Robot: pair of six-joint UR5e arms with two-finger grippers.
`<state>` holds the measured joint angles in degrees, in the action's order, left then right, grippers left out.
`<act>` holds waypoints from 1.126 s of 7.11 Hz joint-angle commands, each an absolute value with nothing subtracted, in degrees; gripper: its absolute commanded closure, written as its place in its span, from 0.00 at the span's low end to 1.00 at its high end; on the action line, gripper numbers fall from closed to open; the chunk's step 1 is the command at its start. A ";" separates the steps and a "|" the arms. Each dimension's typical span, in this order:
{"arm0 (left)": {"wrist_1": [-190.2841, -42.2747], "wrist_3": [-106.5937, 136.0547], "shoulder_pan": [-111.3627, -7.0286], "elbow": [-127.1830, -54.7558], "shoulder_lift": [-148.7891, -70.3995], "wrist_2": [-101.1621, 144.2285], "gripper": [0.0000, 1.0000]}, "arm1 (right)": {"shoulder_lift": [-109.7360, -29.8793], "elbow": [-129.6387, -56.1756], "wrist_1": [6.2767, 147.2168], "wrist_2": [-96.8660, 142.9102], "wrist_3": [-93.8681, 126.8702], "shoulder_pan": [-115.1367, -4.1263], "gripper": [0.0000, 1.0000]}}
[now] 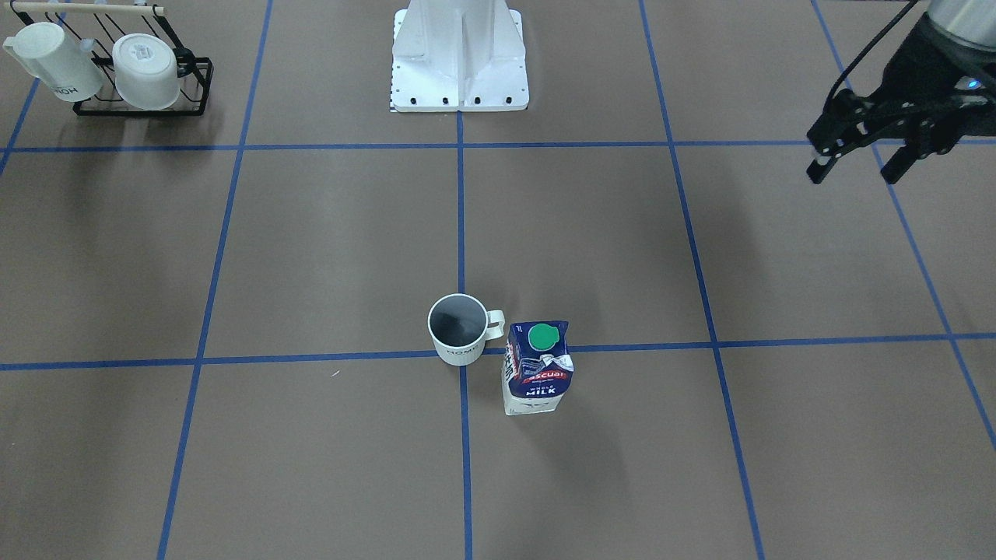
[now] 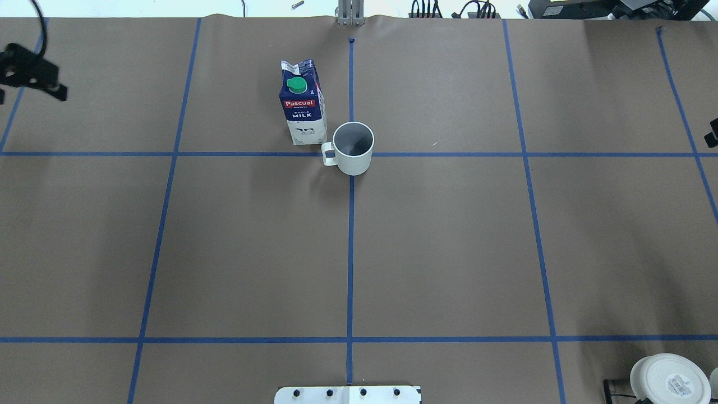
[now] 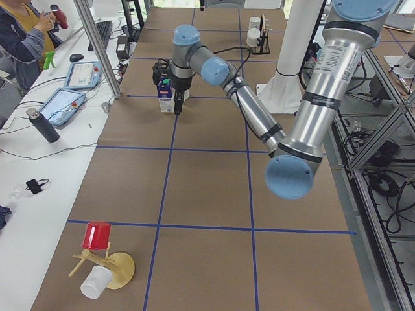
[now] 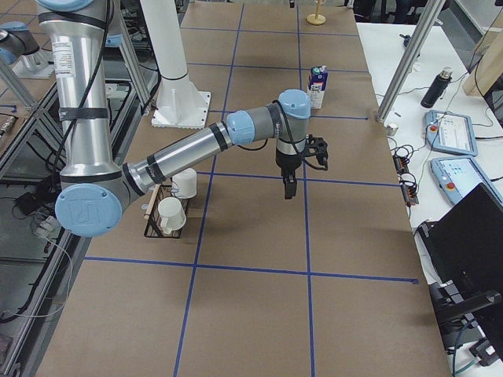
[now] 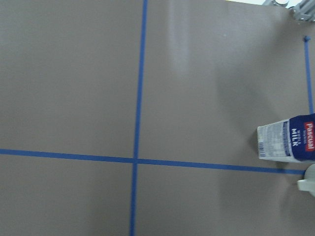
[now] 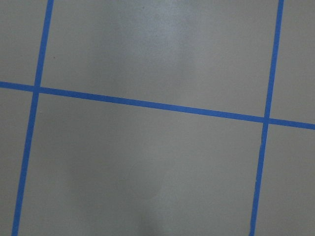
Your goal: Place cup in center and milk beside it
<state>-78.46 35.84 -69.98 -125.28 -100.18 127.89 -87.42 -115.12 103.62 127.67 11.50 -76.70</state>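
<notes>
Tabletop point(image 2: 449, 252) gridded with blue tape point(image 2: 350, 252) — left claw point(image 1: 854, 171) spread, right claw point(image 4: 288, 191) — cannot tell.

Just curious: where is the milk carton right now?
In the overhead view the milk carton stands upright just left of the centre tape line. It is on the robot's left of the cup, close by its handle.

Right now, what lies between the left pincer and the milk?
Between left pincer and milk: only bare table with one blue tape line, overhead view.
</notes>
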 commanded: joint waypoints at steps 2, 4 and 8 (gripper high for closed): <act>-78.40 -0.24 -85.30 -122.83 -84.13 129.46 0.01 | -88.68 -112.42 103.89 133.91 4.22 -84.17 0.00; -78.92 -2.99 -86.92 -118.05 -84.02 129.55 0.01 | -91.67 -114.07 103.45 134.12 4.22 -85.43 0.00; -80.16 0.70 -86.75 -115.31 -85.52 131.13 0.01 | -93.16 -114.61 103.10 134.03 4.74 -85.52 0.00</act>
<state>-79.81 0.23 -86.74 -115.43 -85.24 130.96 -92.88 -114.52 103.13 134.03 4.41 -85.49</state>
